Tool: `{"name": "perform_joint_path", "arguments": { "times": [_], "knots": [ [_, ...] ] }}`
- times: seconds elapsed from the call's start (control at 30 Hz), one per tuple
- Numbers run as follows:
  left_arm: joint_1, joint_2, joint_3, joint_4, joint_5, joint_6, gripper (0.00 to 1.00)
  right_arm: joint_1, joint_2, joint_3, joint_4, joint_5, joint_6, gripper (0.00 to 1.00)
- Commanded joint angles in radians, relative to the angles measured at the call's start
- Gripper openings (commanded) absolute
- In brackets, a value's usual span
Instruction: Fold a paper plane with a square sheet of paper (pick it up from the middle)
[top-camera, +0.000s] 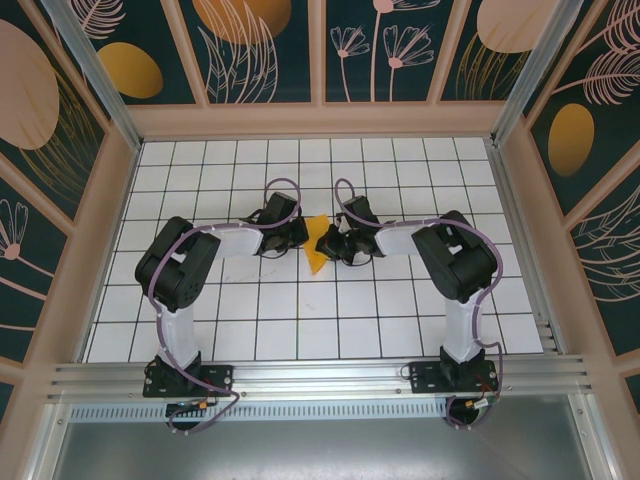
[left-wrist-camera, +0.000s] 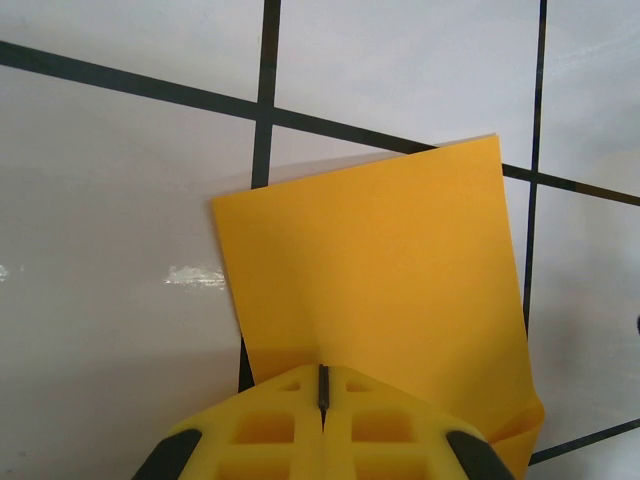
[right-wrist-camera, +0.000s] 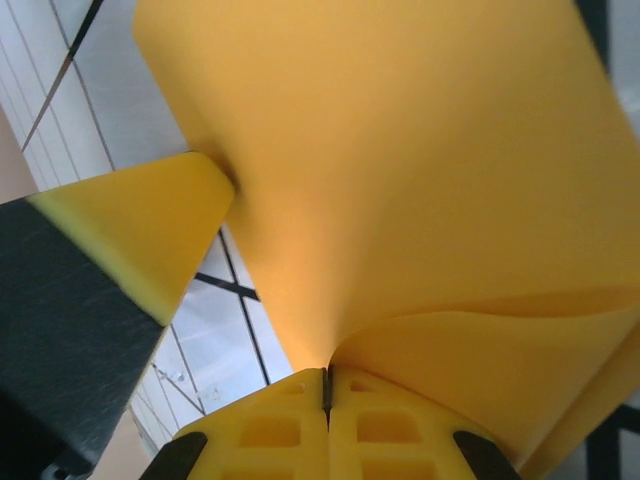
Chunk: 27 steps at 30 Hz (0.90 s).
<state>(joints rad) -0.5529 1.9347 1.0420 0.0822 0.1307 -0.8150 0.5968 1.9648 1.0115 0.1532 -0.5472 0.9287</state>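
Although the arms cover a little of it, counter (top-camera: 250, 320): white tiles with dark grid lines, walled by leaf-patterned panels (top-camera: 260, 50).
left arm (top-camera: 180, 265): reaches inward to the middle; its dark wrist end is easy to make out from above.
right arm (top-camera: 455, 255): mirrors it from the other side.
square sheet of paper (top-camera: 318, 245): bright orange-yellow, between the two hands at mid-counter. From above it is just a small pointed shape, partly covered. In the left wrist view the sheet (left-wrist-camera: 380, 260) is a smooth panel with straight edges over the tiles, one near corner curling. In the right wrist view the sheet (right-wrist-camera: 400, 150) is bowed, a curved layer swelling up from the jaws, its upper edge cut off.
left hand (left-wrist-camera: 323, 385): jaws pressed together, clamped on the sheet's near edge.
right hand (right-wrist-camera: 325, 385): jaws together, pinching the sheet; the other hand's yellow finger (right-wrist-camera: 140, 225) touches the paper beside it.
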Motion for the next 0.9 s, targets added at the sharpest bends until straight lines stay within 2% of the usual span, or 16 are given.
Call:
{"name": "perform_joint_path", "arguments": {
  "times": [0.0, 0.33, 0.67, 0.87],
  "knots": [
    [0.005, 0.021, -0.002, -0.039, 0.002, 0.006, 0.00, 0.001, 0.017, 0.000, -0.009, 0.035, 0.016, 0.02],
    [0.004, -0.005, -0.002, -0.044, -0.009, 0.001, 0.00, 0.001, 0.023, -0.001, -0.035, 0.045, 0.025, 0.04],
    [0.017, -0.162, -0.092, -0.048, -0.091, -0.048, 0.08, 0.000, 0.035, 0.004, -0.086, 0.054, 0.021, 0.25],
    [0.017, -0.214, -0.183, 0.027, -0.027, -0.069, 0.09, -0.001, 0.036, 0.004, -0.092, 0.053, 0.019, 0.34]
  ]
}}
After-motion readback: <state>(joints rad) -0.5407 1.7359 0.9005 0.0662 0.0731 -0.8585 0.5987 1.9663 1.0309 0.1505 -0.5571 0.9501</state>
